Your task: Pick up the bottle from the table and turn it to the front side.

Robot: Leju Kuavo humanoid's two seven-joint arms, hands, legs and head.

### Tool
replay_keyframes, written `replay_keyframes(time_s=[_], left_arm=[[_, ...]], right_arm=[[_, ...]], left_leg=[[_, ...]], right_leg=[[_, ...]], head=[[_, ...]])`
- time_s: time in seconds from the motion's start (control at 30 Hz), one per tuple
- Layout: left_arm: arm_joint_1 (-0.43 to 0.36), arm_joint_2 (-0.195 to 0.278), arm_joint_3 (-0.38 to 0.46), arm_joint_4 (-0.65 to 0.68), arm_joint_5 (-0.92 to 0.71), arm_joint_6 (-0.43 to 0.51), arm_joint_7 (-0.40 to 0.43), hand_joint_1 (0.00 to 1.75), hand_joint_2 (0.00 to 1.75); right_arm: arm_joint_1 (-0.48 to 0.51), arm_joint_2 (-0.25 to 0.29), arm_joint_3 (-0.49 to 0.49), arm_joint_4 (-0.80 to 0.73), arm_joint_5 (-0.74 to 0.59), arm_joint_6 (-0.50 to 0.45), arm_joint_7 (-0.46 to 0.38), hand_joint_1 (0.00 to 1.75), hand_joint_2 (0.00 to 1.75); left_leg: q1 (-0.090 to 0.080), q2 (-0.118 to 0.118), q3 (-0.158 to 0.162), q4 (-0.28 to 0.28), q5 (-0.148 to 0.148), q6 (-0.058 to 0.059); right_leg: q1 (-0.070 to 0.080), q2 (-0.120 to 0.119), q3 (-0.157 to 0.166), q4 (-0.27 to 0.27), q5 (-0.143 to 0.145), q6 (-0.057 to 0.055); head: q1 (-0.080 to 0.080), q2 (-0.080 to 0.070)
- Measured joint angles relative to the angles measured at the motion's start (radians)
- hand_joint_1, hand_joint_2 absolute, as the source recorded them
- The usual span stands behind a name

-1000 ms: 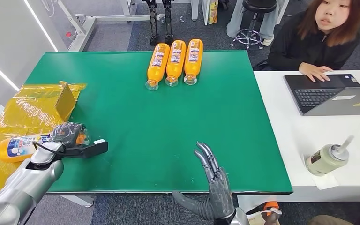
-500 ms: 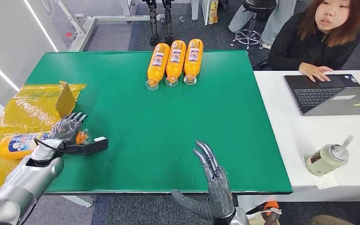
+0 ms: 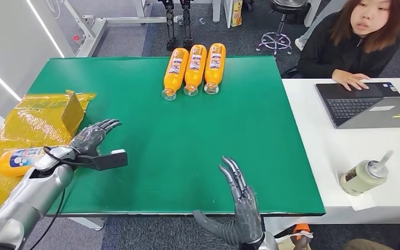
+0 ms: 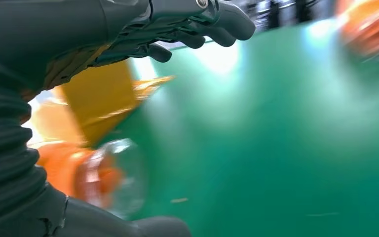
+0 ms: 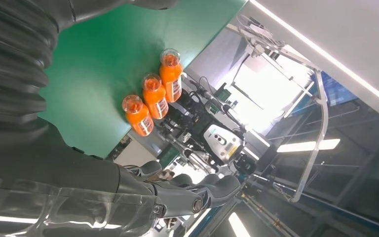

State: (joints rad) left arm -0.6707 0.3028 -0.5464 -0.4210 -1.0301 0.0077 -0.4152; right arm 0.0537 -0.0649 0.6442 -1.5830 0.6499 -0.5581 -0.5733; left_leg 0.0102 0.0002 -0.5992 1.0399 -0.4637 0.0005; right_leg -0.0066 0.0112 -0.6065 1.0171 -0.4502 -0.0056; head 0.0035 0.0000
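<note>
Bright, even overhead light; left wrist view smeared, ceiling strips glaring.

A: The lying orange bottle with the blue-and-white label (image 3: 16, 160) on the yellow plastic sheet (image 3: 28, 122)?
B: Its cap end sits hidden behind the silver left arm (image 3: 36, 192); the wrist view smears it into blur.

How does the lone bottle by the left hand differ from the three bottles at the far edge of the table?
The lone bottle lies crosswise on the yellow plastic sheet; the three bottles lie straight on the green table, caps toward the robot. The lone bottle lies apart, partly hidden by the left hand; the three lie side by side, unobstructed. All are orange with labels, lying down.
</note>
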Motion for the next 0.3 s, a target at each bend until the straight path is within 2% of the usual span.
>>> replay_keyframes(time_s=[0.13,0.3], left_arm=[[0.034,-0.029,0.004,-0.104,0.127,-0.03,-0.069,0.0,1.75],[0.112,-0.066,0.003,-0.269,0.266,-0.02,-0.07,0.0,1.75]], right_arm=[[-0.023,0.0,-0.003,0.014,-0.036,0.0,-0.012,0.0,1.75],[-0.04,-0.001,-0.003,0.018,-0.042,-0.002,0.001,0.0,1.75]], left_leg=[[0.0,0.0,0.0,0.0,0.0,0.0],[0.0,0.0,0.0,0.0,0.0,0.0]], right_leg=[[0.0,0.0,0.0,0.0,0.0,0.0],[0.0,0.0,0.0,0.0,0.0,0.0]], head=[[0.0,0.0],[0.0,0.0]])
